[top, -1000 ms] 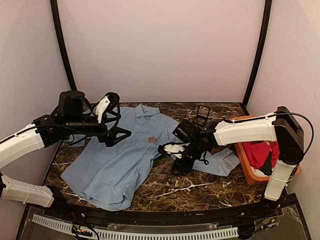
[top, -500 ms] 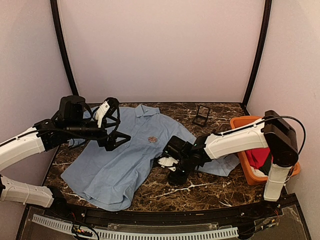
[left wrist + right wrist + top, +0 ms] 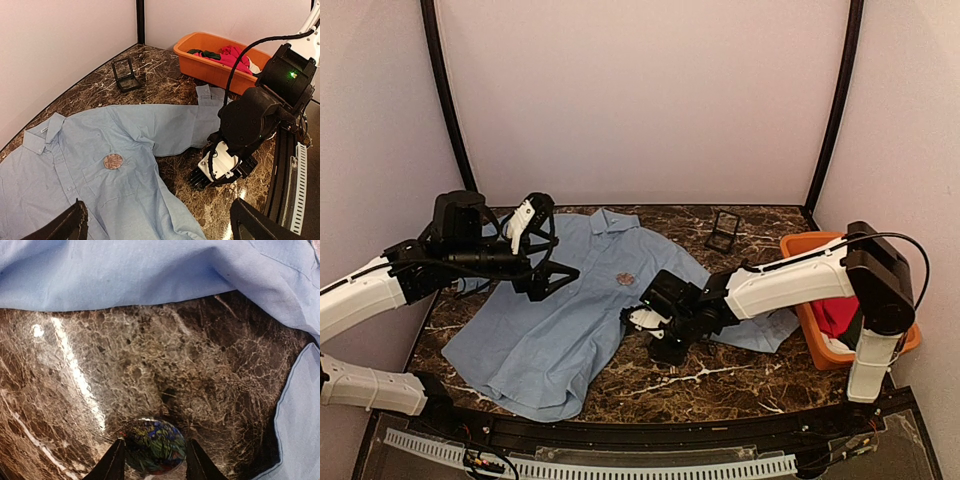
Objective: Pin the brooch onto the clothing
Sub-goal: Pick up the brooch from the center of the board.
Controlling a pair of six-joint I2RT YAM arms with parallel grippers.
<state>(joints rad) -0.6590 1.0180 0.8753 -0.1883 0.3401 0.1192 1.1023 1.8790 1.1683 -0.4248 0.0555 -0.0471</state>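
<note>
Within right gripper (image 3: pixel 155 442), brooch (image 3: pixel 152 447), seemingly gripped

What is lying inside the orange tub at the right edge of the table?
In the orange tub lies a crumpled red garment with a dark green cloth beside it. They cover the tub's floor, so anything beneath is hidden.

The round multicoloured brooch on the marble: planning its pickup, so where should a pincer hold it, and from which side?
Grip the round multicoloured brooch across its rim, at two opposite edges, coming down from above. It lies flat on the dark marble table, clear of the light blue shirt, so probably only its edge offers opposing surfaces. The right pincer straddles it that way.
</note>
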